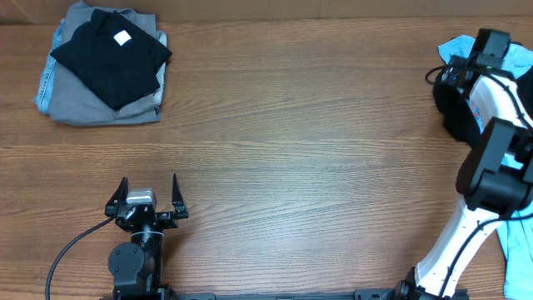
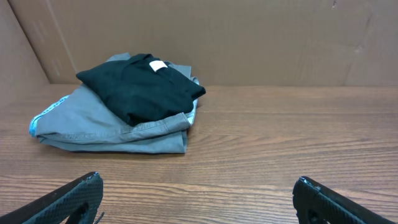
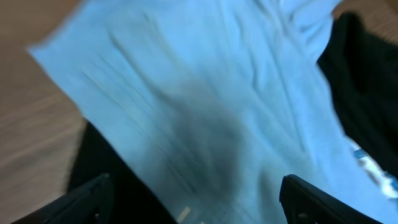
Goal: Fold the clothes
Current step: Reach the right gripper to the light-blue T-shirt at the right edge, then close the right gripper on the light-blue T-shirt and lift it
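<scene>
- Light-blue short-sleeved cotton T-shirt (image 3: pixel 205 106) is seen crumpled at the far right edge of the brown wooden table (image 1: pixel 291 125), draped over black cloth (image 3: pixel 367 81); both layers could be pinched together.
- Right gripper (image 3: pixel 194 190) is poised close over it, fingers spread wide, nothing gripped; if a thick bunch were caught, the shirt would likely be dragged out twisted.
- Left gripper (image 1: pixel 150 179) is spread fully, empty, well apart.

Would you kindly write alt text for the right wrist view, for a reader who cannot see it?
A crumpled light blue T-shirt fills most of the slightly blurred frame, lying over dark fabric, with bare wooden table at the left. The right end effector shows only as two dark fingertips, wide apart at the bottom corners.
</scene>
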You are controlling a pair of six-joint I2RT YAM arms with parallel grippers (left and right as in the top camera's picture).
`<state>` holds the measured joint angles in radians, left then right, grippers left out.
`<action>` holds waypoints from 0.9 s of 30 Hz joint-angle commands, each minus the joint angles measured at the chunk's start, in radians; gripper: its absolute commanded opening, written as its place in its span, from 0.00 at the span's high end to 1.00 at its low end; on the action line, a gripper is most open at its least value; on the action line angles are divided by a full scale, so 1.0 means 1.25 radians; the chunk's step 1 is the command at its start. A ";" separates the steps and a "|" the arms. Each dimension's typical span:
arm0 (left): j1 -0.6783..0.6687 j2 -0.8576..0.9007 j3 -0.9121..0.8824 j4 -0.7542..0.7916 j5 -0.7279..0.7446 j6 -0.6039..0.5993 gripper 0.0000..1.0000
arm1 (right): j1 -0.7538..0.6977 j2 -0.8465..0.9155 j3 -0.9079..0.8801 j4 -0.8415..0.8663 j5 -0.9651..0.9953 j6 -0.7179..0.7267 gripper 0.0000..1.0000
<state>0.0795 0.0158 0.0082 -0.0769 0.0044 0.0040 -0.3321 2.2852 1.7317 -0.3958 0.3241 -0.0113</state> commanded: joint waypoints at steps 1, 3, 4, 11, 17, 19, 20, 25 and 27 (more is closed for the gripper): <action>0.004 -0.009 -0.003 0.000 0.006 0.015 0.00 | -0.008 0.044 0.027 0.023 0.054 -0.015 0.16; 0.004 -0.009 -0.003 0.000 0.006 0.015 0.00 | -0.014 0.053 0.027 0.029 0.049 -0.012 0.23; 0.004 -0.009 -0.003 0.000 0.006 0.015 0.00 | -0.018 0.059 0.027 0.033 0.046 -0.013 0.27; 0.004 -0.009 -0.003 0.000 0.006 0.015 0.00 | -0.046 0.070 0.027 0.034 0.013 -0.012 0.30; 0.004 -0.009 -0.003 0.000 0.006 0.015 0.00 | -0.062 0.070 0.027 0.026 -0.033 0.012 0.59; 0.004 -0.009 -0.003 0.000 0.006 0.015 0.00 | -0.062 0.070 0.027 0.025 -0.034 0.012 0.62; 0.004 -0.009 -0.003 0.000 0.006 0.015 0.00 | -0.062 0.070 0.027 0.026 -0.034 0.012 0.63; 0.004 -0.009 -0.003 0.000 0.006 0.015 0.00 | -0.058 0.069 0.028 0.025 -0.033 0.013 0.63; 0.004 -0.009 -0.003 0.000 0.006 0.015 0.00 | -0.055 0.069 0.035 0.019 -0.033 0.016 0.60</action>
<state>0.0795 0.0158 0.0082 -0.0765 0.0044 0.0040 -0.4042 2.3585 1.7393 -0.3641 0.2874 -0.0029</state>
